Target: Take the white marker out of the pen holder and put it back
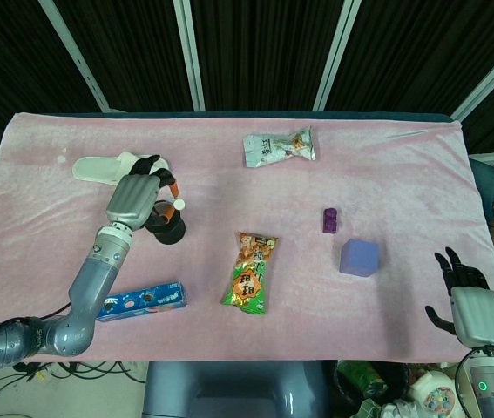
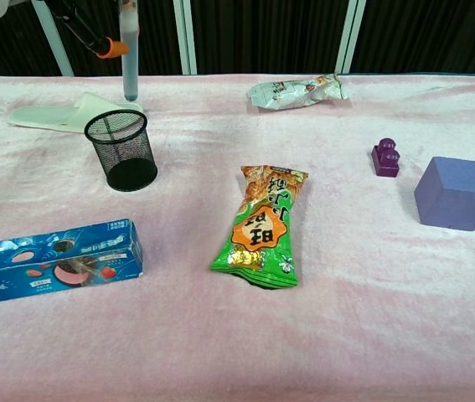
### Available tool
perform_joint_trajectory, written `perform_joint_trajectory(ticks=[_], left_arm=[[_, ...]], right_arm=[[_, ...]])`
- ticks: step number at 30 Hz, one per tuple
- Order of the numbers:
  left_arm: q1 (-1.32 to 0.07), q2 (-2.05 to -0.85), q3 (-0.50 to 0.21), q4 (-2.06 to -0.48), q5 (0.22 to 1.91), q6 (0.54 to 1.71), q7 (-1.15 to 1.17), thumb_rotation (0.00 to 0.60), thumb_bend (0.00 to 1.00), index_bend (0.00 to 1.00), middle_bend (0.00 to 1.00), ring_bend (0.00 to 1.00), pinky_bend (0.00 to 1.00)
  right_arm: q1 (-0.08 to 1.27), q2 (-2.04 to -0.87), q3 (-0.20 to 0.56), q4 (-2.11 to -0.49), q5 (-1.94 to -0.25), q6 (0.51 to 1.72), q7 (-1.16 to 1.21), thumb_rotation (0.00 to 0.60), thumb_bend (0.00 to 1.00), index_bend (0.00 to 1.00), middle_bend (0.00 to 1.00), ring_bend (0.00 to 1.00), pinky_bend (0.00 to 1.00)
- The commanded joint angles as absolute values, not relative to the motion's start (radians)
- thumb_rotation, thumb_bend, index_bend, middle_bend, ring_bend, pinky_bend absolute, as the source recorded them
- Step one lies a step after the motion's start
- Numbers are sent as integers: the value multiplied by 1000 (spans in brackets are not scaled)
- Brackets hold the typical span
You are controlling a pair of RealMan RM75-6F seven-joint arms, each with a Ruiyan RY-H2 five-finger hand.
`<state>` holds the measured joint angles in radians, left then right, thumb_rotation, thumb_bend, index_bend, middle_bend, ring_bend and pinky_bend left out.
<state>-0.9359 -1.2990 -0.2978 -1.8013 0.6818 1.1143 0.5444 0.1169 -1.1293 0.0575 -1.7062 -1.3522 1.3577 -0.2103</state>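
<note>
Nearest the robot, at the table's front right corner, the right hand (image 1: 467, 300) hangs with its dark fingers spread apart and nothing in them, well apart from every object; it appears in the head view only. On the pink tablecloth (image 2: 363, 318), toward the front left, lies a blue biscuit box (image 2: 51, 260) on its long side. Near the centre, a green and orange snack packet (image 2: 260, 224) lies flat, lengthwise toward the robot. To the right, a purple cube (image 2: 457, 193) rests on the cloth, with a small dark purple block (image 2: 386, 157) just beyond it and slightly left. On the left side, the black mesh pen holder (image 2: 122, 151) stands upright. Above it, the left hand (image 1: 135, 198) holds the white marker (image 2: 129, 50) roughly upright, pinched between orange-tipped fingers (image 2: 111, 48). In the chest view, the marker's lower end is clear of the holder's rim, so the marker is fully lifted out and hangs above and a little behind the holder; its upper end is cut off by the top edge of that view. In the head view, the marker's cap (image 1: 179, 205) shows as a small white spot beside the hand. Behind the holder, a white slipper (image 2: 69, 113) lies flat. Farthest back, near the centre, a silver snack bag (image 2: 297, 90) lies on its side.
</note>
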Motion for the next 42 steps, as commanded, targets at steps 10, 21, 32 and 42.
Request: perform_joint_trajectory(ticks=[10, 21, 32, 42], left_arm=[[-904, -1397, -193, -1644, 976, 1237, 618, 600, 473, 621, 413, 134, 157], [-850, -1330, -356, -1861, 864, 1056, 178, 600, 472, 636, 443, 153, 160], [-702, -1050, -693, -2089, 731, 532, -628, 600, 469, 626, 479, 153, 173], [-643, -1107, -610, -1898, 1044, 558, -461, 600, 469, 638, 487, 153, 175]], right_arm=[[118, -1129, 58, -1708, -1348, 1355, -210, 600, 175, 11, 17, 167, 164], [119, -1128, 58, -1704, -1350, 1355, -217, 600, 175, 11, 17, 167, 165], [118, -1130, 56, -1706, -1352, 1357, -220, 600, 175, 11, 17, 167, 165], [119, -1133, 57, -1707, -1348, 1355, -226, 600, 175, 11, 17, 167, 165]])
